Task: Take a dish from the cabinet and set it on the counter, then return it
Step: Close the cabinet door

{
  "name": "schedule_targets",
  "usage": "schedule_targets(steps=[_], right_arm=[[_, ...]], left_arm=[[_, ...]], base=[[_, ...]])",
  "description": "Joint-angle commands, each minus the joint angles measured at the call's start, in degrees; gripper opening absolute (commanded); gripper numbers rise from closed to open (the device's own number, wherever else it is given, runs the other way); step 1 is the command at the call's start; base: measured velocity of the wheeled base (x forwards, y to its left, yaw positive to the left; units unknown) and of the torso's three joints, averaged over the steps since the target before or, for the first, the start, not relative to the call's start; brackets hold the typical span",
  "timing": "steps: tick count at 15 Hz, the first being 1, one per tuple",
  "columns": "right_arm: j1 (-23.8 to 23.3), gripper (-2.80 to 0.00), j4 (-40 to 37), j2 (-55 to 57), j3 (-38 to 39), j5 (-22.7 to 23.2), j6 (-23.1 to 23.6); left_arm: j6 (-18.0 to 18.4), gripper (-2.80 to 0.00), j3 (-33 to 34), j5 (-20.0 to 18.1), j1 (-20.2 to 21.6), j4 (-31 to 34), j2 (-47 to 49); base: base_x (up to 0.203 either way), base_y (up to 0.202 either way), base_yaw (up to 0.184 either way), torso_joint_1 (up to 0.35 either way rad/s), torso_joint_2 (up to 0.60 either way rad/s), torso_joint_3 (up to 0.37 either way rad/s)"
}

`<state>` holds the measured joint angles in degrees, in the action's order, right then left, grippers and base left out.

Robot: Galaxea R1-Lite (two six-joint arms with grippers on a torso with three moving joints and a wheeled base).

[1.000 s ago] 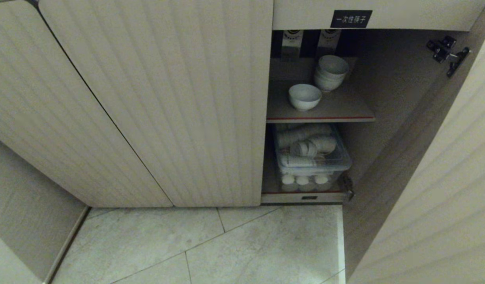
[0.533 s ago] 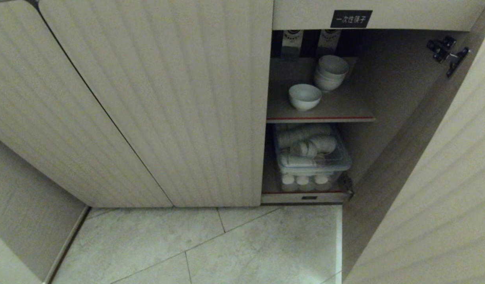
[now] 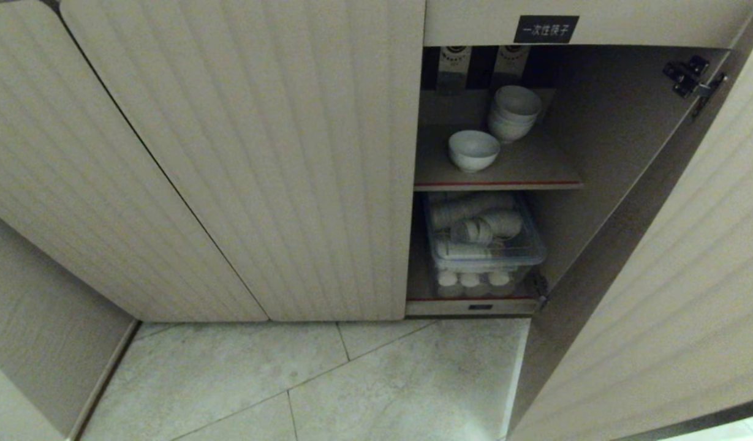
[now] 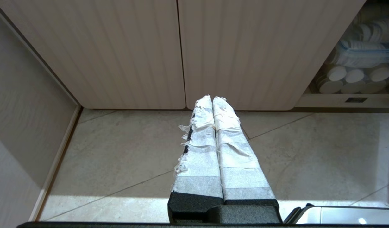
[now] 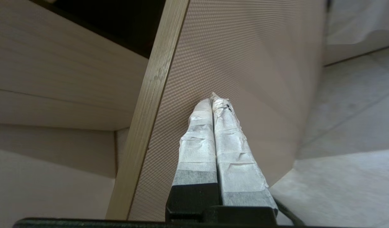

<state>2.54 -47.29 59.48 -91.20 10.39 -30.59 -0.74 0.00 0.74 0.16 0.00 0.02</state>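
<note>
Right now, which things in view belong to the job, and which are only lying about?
For the job:
- dish, on the upper shelf
- cabinet, right door open
- right hand, shut, against the open door

Lying about:
- stack of bowls
- clear box of cups, lower shelf
- left hand, shut, idle

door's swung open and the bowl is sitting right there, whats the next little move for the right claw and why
Probably keep the right claw on the open door and go on pushing it closed. Its fingers are shut with the tips close against the door's outer face, and nothing is held. The single bowl stands alone near the front of the red-edged shelf, apart from the stacked bowls, and the door is already swinging shut.
</note>
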Motion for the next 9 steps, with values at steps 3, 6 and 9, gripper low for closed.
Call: schedule_targets(steps=[3, 6, 9], right_arm=[[0.4, -2.80, 3.8, 2.4, 2.3, 3.0, -1.9], [1.6, -2.80, 8.1, 4.5, 5.3, 3.1, -1.9], [2.5, -2.80, 14.5, 7.1, 8.5, 3.0, -1.8]], left_arm=[[0.0, -2.80, 0.0, 0.0, 0.0, 0.0, 0.0], [0.0, -2.80, 0.0, 0.0, 0.0, 0.0, 0.0], [0.0, -2.80, 0.0, 0.0, 0.0, 0.0, 0.0]], base=[[0.000, 0.000, 0.000, 0.000, 0.00, 0.000], [0.000, 0.000, 0.000, 0.000, 0.00, 0.000], [0.000, 0.000, 0.000, 0.000, 0.00, 0.000]])
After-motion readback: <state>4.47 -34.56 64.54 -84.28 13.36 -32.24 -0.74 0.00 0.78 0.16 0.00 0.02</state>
